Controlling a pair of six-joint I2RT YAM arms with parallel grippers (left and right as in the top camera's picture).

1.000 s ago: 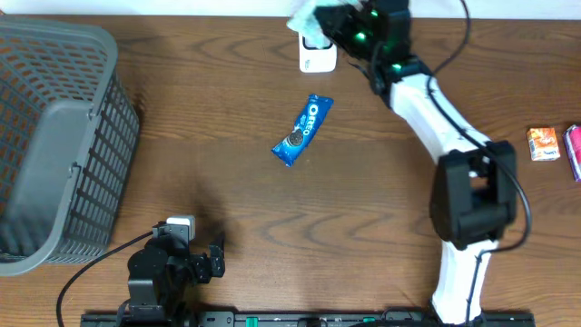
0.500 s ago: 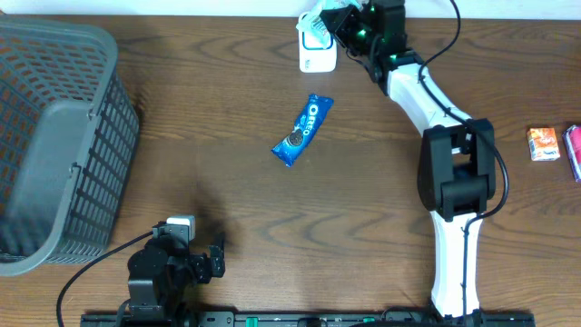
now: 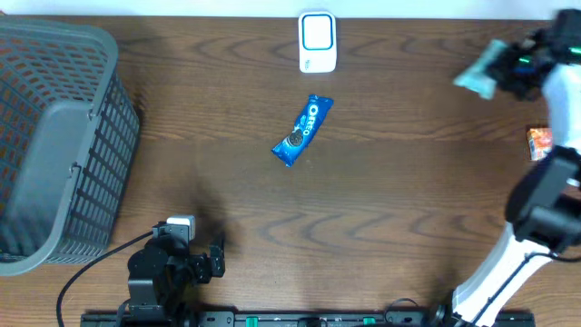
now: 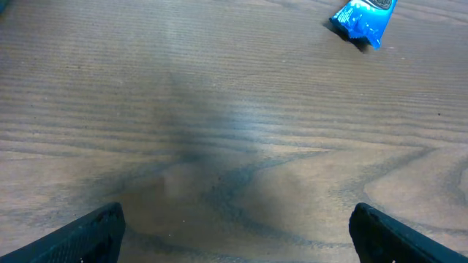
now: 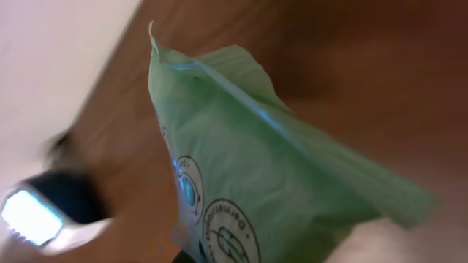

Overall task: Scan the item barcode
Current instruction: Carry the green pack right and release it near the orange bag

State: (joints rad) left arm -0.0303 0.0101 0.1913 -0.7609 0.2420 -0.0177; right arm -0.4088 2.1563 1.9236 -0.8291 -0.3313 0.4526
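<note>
Change since half a second ago: the right arm has swung away from the white box-shaped barcode scanner (image 3: 317,42), where it had held the packet over the window. It is now far out to the scanner's right. The scanner face is uncovered. The biscuit wrapper, basket and left arm have not shifted.

Right claw (image 3: 510,71): pressed together, pinching the pale green plastic packet (image 3: 478,74). The packet is in the air, well to the right of the scanner and a little nearer the robot's side. It is motion-blurred in the overhead view. In the right wrist view the packet (image 5: 248,190) fills most of the frame, crinkled, with round printed marks on its lower part. The lettering is not legible and the fingers cannot be made out.

Left claw (image 4: 235,237): spread wide, nothing between the tips, low over the bare brown wood-grain tabletop (image 4: 219,131). It sits well to the robot's side of the scanner and left of it.

Blue Oreo biscuit wrapper (image 3: 302,130): flat on the tabletop, near the scanner on the robot's side, lying diagonally. One end shows at the top right of the left wrist view (image 4: 363,18).

Grey plastic lattice basket (image 3: 54,136): far left of the scanner.

Small orange carton (image 3: 539,143): far right of the scanner, just beside the right arm, partly hidden.
</note>
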